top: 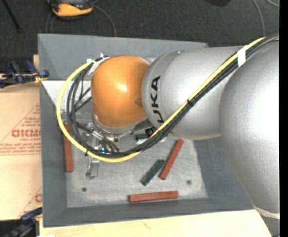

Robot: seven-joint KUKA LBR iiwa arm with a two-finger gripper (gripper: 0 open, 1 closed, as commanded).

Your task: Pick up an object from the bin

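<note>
**Pincer low at the left side of the bin, beside a reddish-brown stick**

The thing nearest the pincer is a slim reddish-brown stick (pixel 68 155). It lies flat on the floor of the grey metal bin (pixel 53 181), lengthwise against the left wall. The pincer (pixel 91 172) stands just to the right of this stick, low over the bin floor and apart from it. The wrist covers most of the pincer, so I cannot tell whether it is spread or pressed together.

Further right, well apart from the pincer, a short dark green stick (pixel 153 172) lies on a diagonal. A second reddish-brown stick (pixel 171 158) lies just beside it on nearly the same slant. Below these two, near the front wall, a longer reddish-brown bar (pixel 153 197) lies crosswise.

Above the pincer sits the rounded orange cover (pixel 119 90) of the wrist. A loop of black and yellow cables (pixel 63 117) hangs around its left side. Behind it, the silver arm (pixel 193 98) spans the upper right of the bin.
</note>
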